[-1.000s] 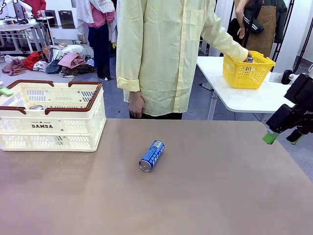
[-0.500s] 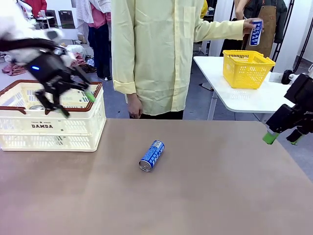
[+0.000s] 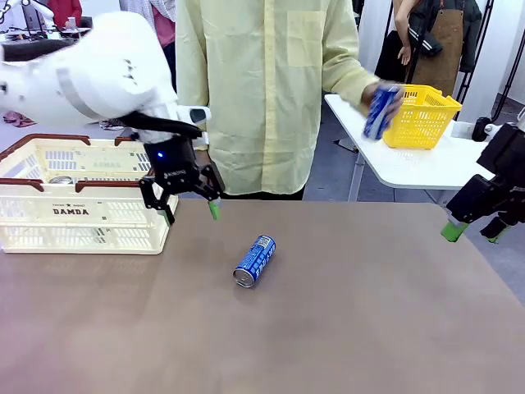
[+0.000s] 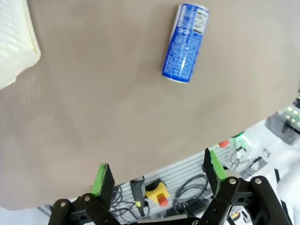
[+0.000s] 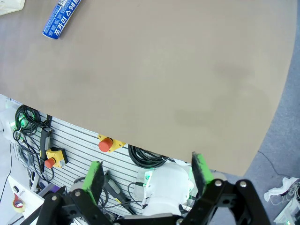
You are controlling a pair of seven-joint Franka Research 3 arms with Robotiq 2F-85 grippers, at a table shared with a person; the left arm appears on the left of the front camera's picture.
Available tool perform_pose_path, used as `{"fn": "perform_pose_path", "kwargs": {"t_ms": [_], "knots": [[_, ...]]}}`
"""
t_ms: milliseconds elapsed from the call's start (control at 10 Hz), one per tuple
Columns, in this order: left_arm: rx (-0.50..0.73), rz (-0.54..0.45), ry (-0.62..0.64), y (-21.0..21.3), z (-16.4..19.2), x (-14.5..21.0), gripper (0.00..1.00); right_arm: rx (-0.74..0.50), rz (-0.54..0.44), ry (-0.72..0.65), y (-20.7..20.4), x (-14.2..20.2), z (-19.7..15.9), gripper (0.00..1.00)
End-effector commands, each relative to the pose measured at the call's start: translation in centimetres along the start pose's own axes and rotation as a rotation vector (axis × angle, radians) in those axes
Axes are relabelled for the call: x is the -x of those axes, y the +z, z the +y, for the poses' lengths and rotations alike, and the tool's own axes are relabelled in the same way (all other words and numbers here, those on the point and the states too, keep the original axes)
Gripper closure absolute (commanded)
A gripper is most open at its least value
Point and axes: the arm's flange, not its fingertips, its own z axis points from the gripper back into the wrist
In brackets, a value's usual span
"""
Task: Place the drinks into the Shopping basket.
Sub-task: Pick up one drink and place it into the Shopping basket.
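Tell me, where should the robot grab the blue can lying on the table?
Probably around the middle of the blue can, coming straight down from above. It lies on its side, so both long sides are free. The open left gripper hovers nearest; it should straddle the can's narrow width, not its ends.

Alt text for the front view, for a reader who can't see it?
A blue can lies on its side on the table; the left arm hangs its open jaws between it and the cream Shopping basket. Across the table, a person's hand holds a second blue can beside a yellow basket.
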Motion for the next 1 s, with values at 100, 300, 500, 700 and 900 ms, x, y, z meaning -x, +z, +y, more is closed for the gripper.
{"fn": "perform_pose_path", "kwargs": {"t_ms": [100, 300, 500, 700, 900], "knots": [[0.035, 0.003, 0.004, 1.6, 0.9, 0.8, 0.00, 0.000, 0.002, 0.001, 0.2, 0.0, 0.0, 0.00], [-0.082, 0.035, -0.015, -2.9, -1.7, -1.4, 0.00, 0.000, 0.002, 0.001, 0.2, 0.0, 0.0, 0.00], [0.076, 0.043, -0.089, 3.9, 2.1, 3.2, 0.00, 0.000, 0.002, 0.001, 0.2, 0.0, 0.0, 0.00], [0.215, 0.027, -0.107, 12.0, 8.7, 12.7, 0.00, 0.000, 0.002, 0.001, 0.2, 0.0, 0.0, 0.00], [0.330, -0.050, -0.090, 14.4, 14.4, 19.3, 0.00, 0.000, 0.002, 0.001, 0.2, 0.0, 0.0, 0.00]]}}
